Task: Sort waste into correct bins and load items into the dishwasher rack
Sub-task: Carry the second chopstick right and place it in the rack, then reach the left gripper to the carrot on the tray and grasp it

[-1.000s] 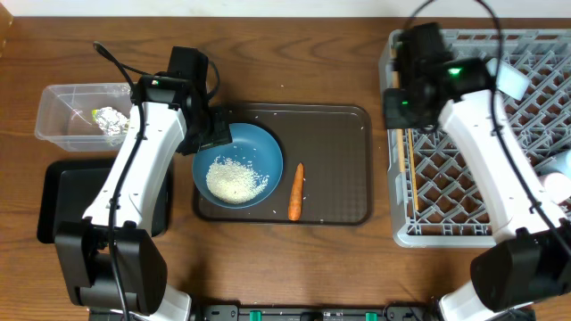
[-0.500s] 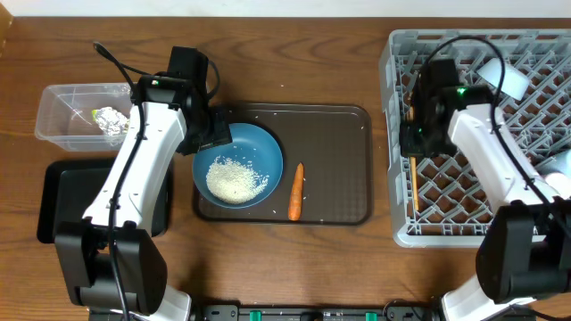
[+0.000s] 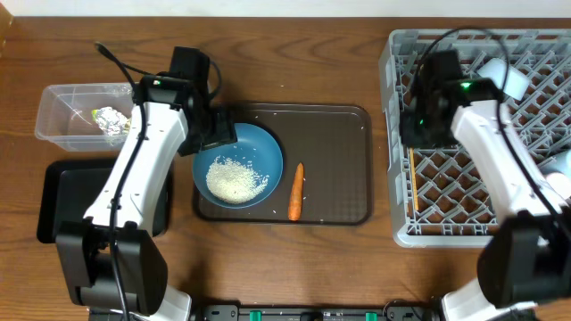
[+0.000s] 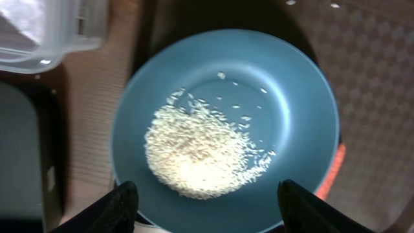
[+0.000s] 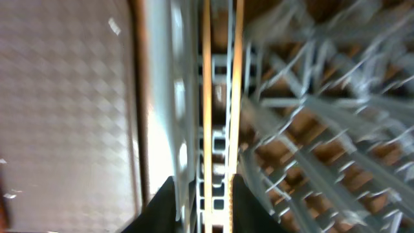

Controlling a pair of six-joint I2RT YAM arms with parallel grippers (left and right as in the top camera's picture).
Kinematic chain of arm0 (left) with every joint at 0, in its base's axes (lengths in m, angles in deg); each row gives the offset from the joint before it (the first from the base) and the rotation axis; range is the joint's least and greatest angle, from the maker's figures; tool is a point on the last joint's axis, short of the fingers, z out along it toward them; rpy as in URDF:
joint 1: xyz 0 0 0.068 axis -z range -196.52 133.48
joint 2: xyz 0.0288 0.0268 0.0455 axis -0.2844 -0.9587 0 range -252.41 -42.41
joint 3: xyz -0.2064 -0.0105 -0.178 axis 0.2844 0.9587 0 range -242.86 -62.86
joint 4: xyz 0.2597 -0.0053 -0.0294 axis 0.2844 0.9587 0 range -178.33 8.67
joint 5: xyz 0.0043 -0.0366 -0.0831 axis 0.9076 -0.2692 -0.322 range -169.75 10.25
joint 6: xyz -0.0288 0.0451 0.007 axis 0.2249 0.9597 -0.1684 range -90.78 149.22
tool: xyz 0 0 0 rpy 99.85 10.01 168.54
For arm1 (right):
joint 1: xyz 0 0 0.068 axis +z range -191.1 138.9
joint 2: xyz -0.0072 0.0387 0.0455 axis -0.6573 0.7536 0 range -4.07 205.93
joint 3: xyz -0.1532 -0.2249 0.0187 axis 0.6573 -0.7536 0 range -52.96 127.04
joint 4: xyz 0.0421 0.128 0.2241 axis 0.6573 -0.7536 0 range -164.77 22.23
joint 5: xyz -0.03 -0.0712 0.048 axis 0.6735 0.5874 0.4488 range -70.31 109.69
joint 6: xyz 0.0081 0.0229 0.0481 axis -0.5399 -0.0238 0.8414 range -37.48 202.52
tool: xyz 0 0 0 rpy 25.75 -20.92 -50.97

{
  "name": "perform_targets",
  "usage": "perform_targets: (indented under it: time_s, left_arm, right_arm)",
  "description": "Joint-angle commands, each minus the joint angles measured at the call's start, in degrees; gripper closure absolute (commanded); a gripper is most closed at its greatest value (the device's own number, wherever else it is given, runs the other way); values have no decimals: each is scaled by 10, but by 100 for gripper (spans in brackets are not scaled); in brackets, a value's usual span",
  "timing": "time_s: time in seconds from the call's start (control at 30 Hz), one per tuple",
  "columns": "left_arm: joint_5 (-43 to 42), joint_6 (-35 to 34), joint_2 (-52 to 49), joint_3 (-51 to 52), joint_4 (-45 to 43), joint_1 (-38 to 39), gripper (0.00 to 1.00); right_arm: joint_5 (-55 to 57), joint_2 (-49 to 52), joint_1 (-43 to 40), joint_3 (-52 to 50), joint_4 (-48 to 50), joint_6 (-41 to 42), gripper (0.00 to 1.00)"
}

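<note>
The large dark blue bowl (image 3: 239,165) holds loose white rice (image 3: 235,180) and sits on the brown serving tray (image 3: 335,134). The orange carrot (image 3: 296,190) lies to its right. My left gripper (image 3: 216,134) is open over the bowl's back left rim, with its fingers (image 4: 121,206) wide apart on either side. The rice (image 4: 200,155) is in front of them. My right gripper (image 3: 423,118) is open over the left edge of the grey dishwasher rack (image 3: 482,209). Two wooden chopsticks (image 5: 207,97) lie in the rack between its fingers (image 5: 165,204); they also show in the overhead view (image 3: 412,178).
A clear tub (image 3: 67,111) at back left holds crumpled foil (image 3: 111,120) and a yellow-green scrap. A shallow black tray (image 3: 53,201) lies in front of it. Pale crockery (image 3: 504,78) sits at the back of the rack, and more (image 3: 558,169) at its right edge.
My right gripper came down from higher up to the rack's left edge, then shifted slightly back. The chopsticks stay in the rack. The left arm has barely moved.
</note>
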Motion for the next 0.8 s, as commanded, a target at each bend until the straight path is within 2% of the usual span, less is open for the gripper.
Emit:
perform_targets:
  time_s: [0.0,0.07,0.17,0.47,0.77]
  left_arm:
    - [-12,4,13,-5,-7,31,30]
    - [-12,4,13,-5,-16,55,30]
    - [-12,4,12,-3,-29,96,30]
    - [-11,3,9,29,-49,229,30]
    - [0,1,-27,49,-48,311,30]
  right_arm:
    - [-3,-67,-19,39,7,-6,63]
    - [-3,-88,-23,40,13,-6,57]
    - [-3,-101,-24,40,10,-6,54]
    - [-3,-99,-24,35,8,-6,54]
    - [-3,-99,-24,35,6,-13,53]
